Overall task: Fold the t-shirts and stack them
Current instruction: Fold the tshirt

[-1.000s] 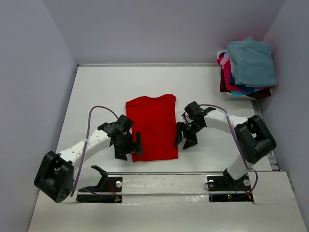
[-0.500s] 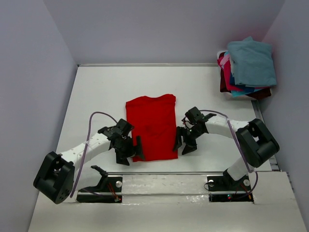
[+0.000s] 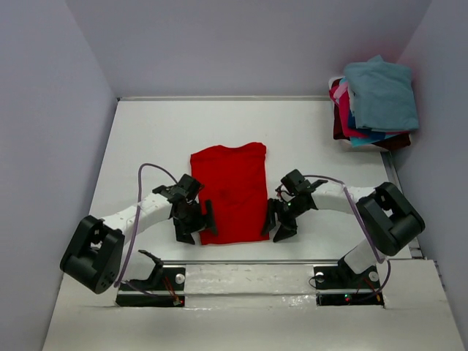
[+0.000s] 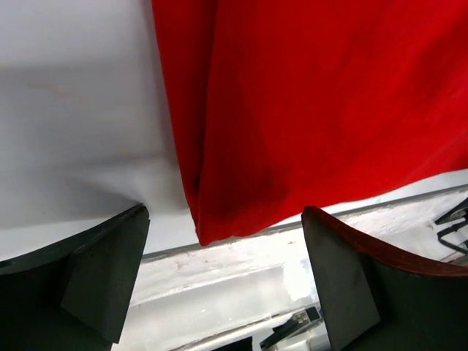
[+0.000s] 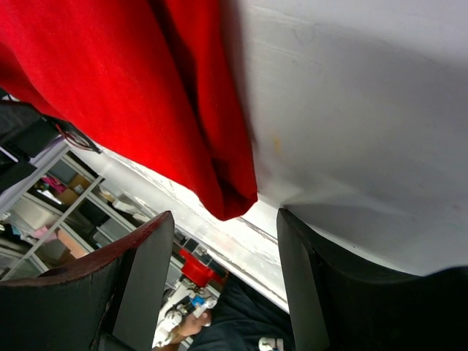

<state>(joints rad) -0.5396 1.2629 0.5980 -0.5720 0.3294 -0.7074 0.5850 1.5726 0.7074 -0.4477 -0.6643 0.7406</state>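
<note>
Left gripper (image 3: 197, 222), jaws spread wide, is hovering at the near left corner of the red shirt (image 3: 230, 191), with that corner lying between its fingers, apparently lining up a pinch. Mid-table (image 3: 161, 131), the red shirt is lying flat as a tall plain rectangle, sides folded in and cloth doubled at both near corners. Right gripper (image 3: 276, 221), jaws partly open and holding nothing, is straddling the near right corner, probably so both corners lift together; folded shirts (image 3: 376, 102) are sitting stacked at the far right.
</note>
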